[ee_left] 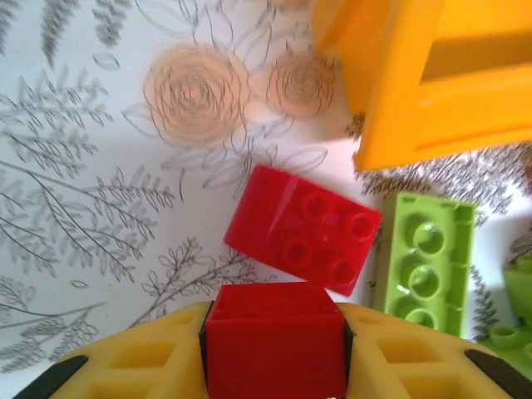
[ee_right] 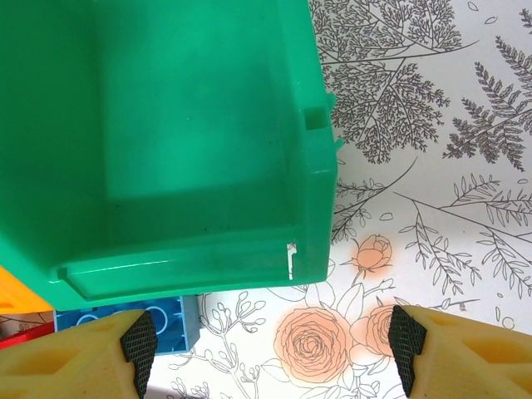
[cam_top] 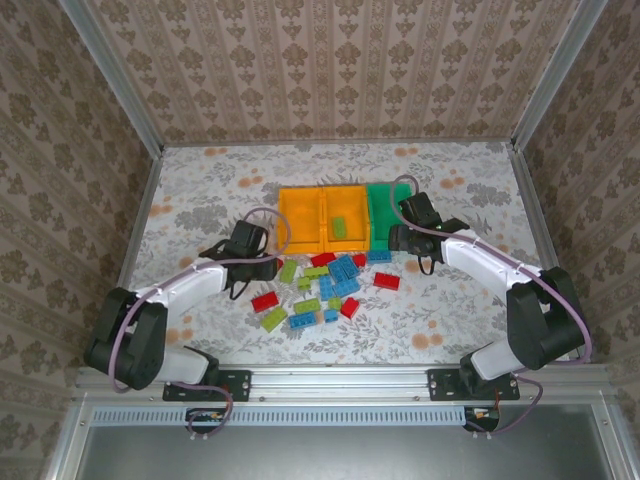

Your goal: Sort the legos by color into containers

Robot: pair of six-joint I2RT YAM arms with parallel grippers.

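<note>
My left gripper (ee_left: 274, 345) is shut on a red lego (ee_left: 274, 332), held just above the table. Ahead of it lie another red lego (ee_left: 303, 230) and a lime lego (ee_left: 424, 266), near the corner of an orange-yellow bin (ee_left: 432, 75). In the top view the left gripper (cam_top: 268, 266) sits at the left edge of the lego pile (cam_top: 330, 285). My right gripper (ee_right: 273, 349) is open with nothing between its fingers, at the near right corner of the green bin (ee_right: 166, 141), whose inside looks bare. A blue lego (ee_right: 129, 324) lies by that bin's near wall.
Three bins stand in a row: two orange-yellow (cam_top: 300, 220) (cam_top: 358, 240) and the green one (cam_top: 380, 200). A lime lego (cam_top: 340, 228) lies in the middle bin. Red, blue and lime bricks are scattered in front of the bins. Walls enclose the table.
</note>
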